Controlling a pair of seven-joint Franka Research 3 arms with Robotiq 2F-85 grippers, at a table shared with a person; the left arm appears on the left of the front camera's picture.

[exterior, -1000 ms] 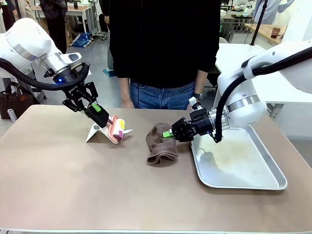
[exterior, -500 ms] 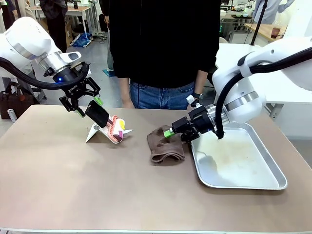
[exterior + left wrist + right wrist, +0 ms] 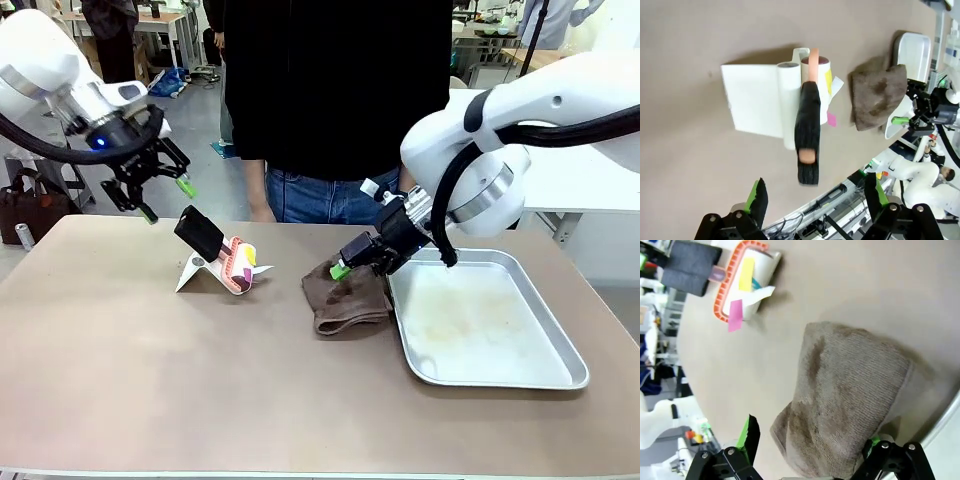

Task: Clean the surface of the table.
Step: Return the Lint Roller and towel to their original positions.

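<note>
I've got both grippers spread wide, nothing held. Landmark: the brown cloth [image 3: 345, 297], lying crumpled near the middle of the table [image 3: 150, 380], which spans the whole foreground.

Right gripper [image 3: 358, 256] hangs just over the cloth's far right edge, jaws apart and straddling it in the right wrist view [image 3: 807, 450]. Cloth sits flat on the top, its right side touching the rim of the metal tray [image 3: 575, 372]. My read: parked there so it can go into the tray or be picked again.

Left of the cloth, the lint roller [image 3: 232, 262] stands propped on its white stand [image 3: 198, 272], black handle [image 3: 200, 233] angled up and away from the cloth, easy to regrasp. Coloured paper scraps stick to the roll [image 3: 742, 282], so it looks used.

Left gripper [image 3: 150, 190] is up and well left of the cloth, clear of the handle, fingers [image 3: 756, 200] wide.

Person stands behind the cloth at the far edge, hands down.

Tabletop looks bare of loose debris; probably near done.
</note>
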